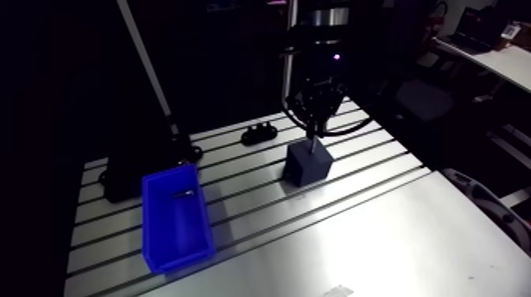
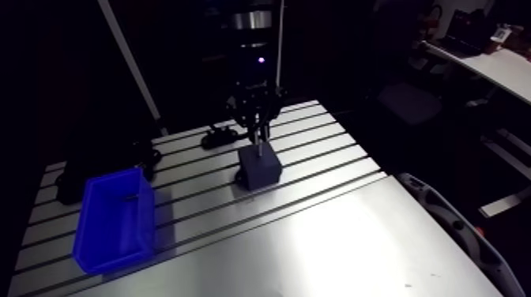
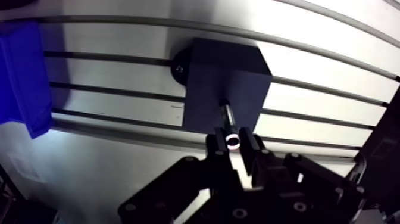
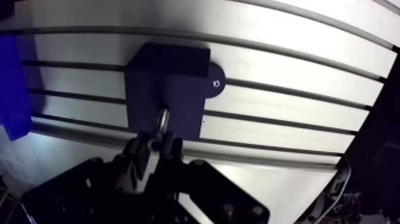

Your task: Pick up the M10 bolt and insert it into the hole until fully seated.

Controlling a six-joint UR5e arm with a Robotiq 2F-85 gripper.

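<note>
We see our claw (image 3: 233, 143) clamped on the bolt (image 3: 227, 116), which stands upright with its lower end meeting the top of the dark block (image 3: 217, 71). The block sits toward the far edge of the table (image 1: 379, 237), and a blue box (image 1: 178, 237) lies near its side edge, well apart.

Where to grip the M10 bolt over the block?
At the head end, from straight above, as the gripper does now: the M10 bolt stands upright with its tip at the top of the dark block, so the shank must stay free to go down.
</note>
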